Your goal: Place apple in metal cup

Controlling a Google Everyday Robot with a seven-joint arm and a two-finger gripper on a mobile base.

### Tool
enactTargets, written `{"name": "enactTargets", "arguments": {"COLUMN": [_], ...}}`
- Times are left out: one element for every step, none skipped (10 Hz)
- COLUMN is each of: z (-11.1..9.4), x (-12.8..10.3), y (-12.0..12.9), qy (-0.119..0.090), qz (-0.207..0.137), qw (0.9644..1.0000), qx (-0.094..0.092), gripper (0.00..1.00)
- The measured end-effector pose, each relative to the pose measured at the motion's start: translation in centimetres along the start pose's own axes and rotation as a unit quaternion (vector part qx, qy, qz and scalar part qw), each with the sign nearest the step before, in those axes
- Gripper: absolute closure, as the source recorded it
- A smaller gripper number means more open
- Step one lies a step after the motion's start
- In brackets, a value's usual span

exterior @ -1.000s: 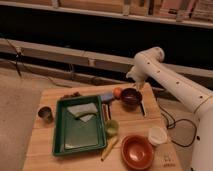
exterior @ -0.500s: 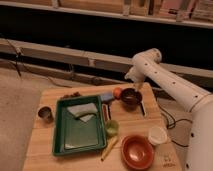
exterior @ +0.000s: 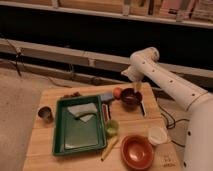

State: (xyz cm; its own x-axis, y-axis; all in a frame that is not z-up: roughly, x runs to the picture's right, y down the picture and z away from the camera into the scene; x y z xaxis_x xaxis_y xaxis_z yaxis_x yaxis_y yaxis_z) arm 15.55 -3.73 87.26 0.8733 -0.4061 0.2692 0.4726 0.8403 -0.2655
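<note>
We see the hand (exterior: pixel 136 86) hanging just above a dark bowl (exterior: pixel 131 98); whether it is apart or together we cannot tell. The apple (exterior: pixel 118 92) lies on the surface (exterior: pixel 45 145) just beside the hand, while the metal cup (exterior: pixel 45 114) stands well away from it, beyond the green tray (exterior: pixel 75 136)

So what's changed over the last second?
The arm edged slightly left; its tool hangs over the dark bowl, beside the apple. Nothing was picked up or dropped. The apple, metal cup and tray stayed put.
</note>
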Motion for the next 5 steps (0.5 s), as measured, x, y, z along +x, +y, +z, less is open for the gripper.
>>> {"name": "enactTargets", "arguments": {"z": [0.2,0.4,0.5,0.7,0.9], "x": [-0.6,-0.6,-1.1,-1.6,-2.3], "y": [-1.1,-1.9,-2.9,-3.6,-4.2], "qy": [-0.010,-0.016,-0.024,-0.029,-0.038], "qz": [0.022,0.046,0.067,0.076,0.085], "qw": [0.9997,0.9987,0.9972,0.9962,0.9950], "qx": [0.007,0.014,0.025,0.031,0.036], "gripper": [0.20,0.20,0.20,0.20,0.20]}}
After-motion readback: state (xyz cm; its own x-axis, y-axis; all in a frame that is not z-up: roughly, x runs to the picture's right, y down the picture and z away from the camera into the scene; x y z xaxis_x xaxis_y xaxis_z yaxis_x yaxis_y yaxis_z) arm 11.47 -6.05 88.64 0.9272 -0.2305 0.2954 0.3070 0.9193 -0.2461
